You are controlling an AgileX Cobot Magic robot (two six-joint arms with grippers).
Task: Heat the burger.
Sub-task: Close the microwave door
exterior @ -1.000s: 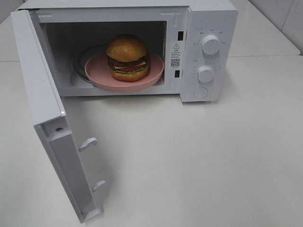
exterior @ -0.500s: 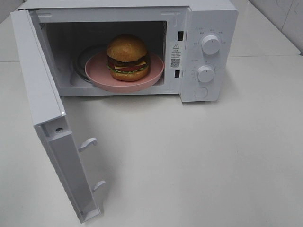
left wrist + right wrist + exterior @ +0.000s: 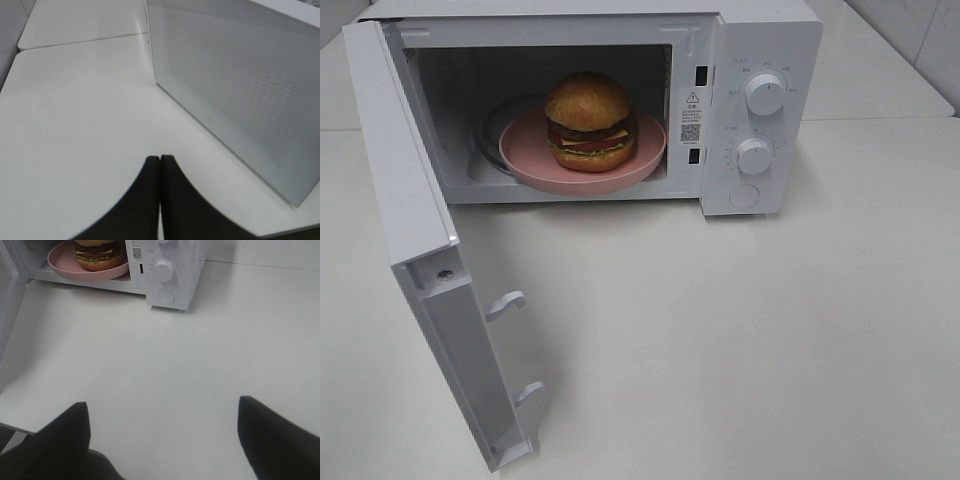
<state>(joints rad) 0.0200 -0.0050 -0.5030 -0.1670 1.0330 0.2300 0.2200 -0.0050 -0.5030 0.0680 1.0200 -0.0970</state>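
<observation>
The burger sits on a pink plate inside the microwave, and the door hangs wide open toward the left. So the food is in place, and the job now is most likely to shut the door and then start the heat. The left end effector has its two fingers pressed together with nothing between them. It is out on the far side of the door, with the door's dotted outer face in front of it. That makes it a good one to do the pushing. It should press flat on the outer face, near the free edge and away from the hinge, and swing the door round slowly until it clicks. The plate's front rim lies close to the opening, so a slow push is safer in case the door bumps it. The right end effector is spread wide and holds nothing. It hangs over the bare table, well away from the microwave. Once the door is shut, it can reach for the upper knob or lower knob, pinch it gently and turn it.
</observation>
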